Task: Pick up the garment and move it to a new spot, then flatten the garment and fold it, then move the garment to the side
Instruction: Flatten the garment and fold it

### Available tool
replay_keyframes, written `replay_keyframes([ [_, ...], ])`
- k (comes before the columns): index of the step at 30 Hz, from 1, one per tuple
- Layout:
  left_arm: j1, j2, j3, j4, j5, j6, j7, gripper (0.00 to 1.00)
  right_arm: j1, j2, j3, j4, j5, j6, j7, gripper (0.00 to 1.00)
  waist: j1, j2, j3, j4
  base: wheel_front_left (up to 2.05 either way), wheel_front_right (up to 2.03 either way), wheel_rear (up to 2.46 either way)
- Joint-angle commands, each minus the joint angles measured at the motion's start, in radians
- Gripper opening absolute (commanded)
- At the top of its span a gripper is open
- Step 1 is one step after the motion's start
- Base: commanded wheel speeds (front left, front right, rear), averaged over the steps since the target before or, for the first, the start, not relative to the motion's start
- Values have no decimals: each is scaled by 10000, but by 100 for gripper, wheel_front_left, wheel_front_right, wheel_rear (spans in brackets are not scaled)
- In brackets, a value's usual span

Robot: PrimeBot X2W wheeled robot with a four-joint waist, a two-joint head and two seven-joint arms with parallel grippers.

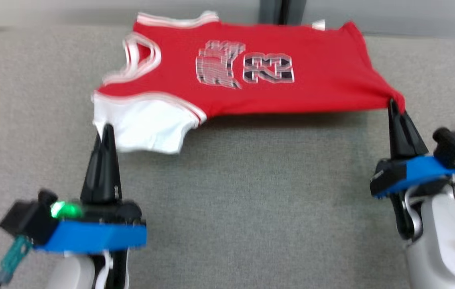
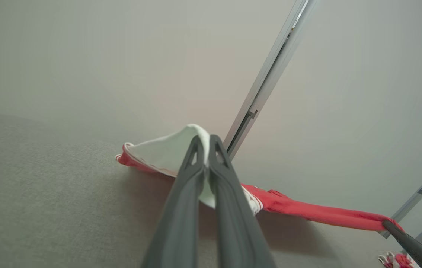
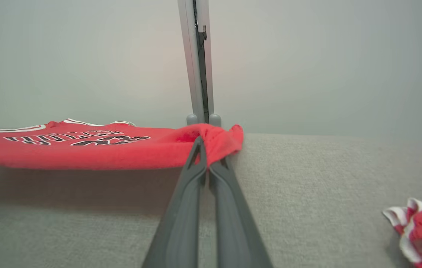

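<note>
The jersey (image 1: 311, 88) hangs stretched above the counter (image 1: 251, 208), spanning between the two pincers. The left pincer (image 1: 106, 128) pinches its white near corner; the right pincer (image 1: 392, 102) pinches its red near corner

The grey padded surface (image 1: 227, 192) is viewed from above by the head camera, which is tilted forward and down at middling range. Each wrist camera is set low and close, aimed along its own fingers (image 2: 181, 208) toward the pale wall (image 3: 307, 56). The stretched garment (image 1: 311, 76) is shared by all three views; the right gripper (image 2: 386, 224) is also caught at the left wrist view's lower right.
</note>
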Motion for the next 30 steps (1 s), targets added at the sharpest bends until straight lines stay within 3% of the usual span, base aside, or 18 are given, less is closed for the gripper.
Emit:
replay_keyframes([
  [1, 552, 87, 27, -363, 49, 90, -16, 0, 599, -1, -15, -429, 159, 1, 135, 0, 3, 0, -662, -371, 0, 0, 0],
  [6, 2389, 442, 54, -1813, 24, 547, 364, 0, 2707, 13, -44, -2129, 772, 1, 974, 0, 3, 0, -1684, -252, 0, 0, 0],
  [9, 4006, 882, 132, -3027, 91, 1048, 902, 0, 4724, 15, -26, -3706, 1403, 1, 1930, 0, 3, 0, -2351, -148, 0, 0, 0],
  [14, 4962, 961, -95, -3595, -171, 1257, 1488, 0, 6264, 16, 15, -4700, 1641, 1, 2836, 0, 3, 0, -2671, -136, 0, 0, 0],
  [19, 5153, 1097, -198, -3032, -194, 1283, 1778, 0, 6683, 16, 173, -4471, 1618, 1, 3419, 0, 3, 0, -2795, -247, 0, 0, 0],
  [30, 3711, 917, -501, -783, -258, 725, 1652, 0, 5668, 15, 605, -2396, 1651, 1, 3665, 0, 3, 0, -2782, -287, 0, 0, 0],
])
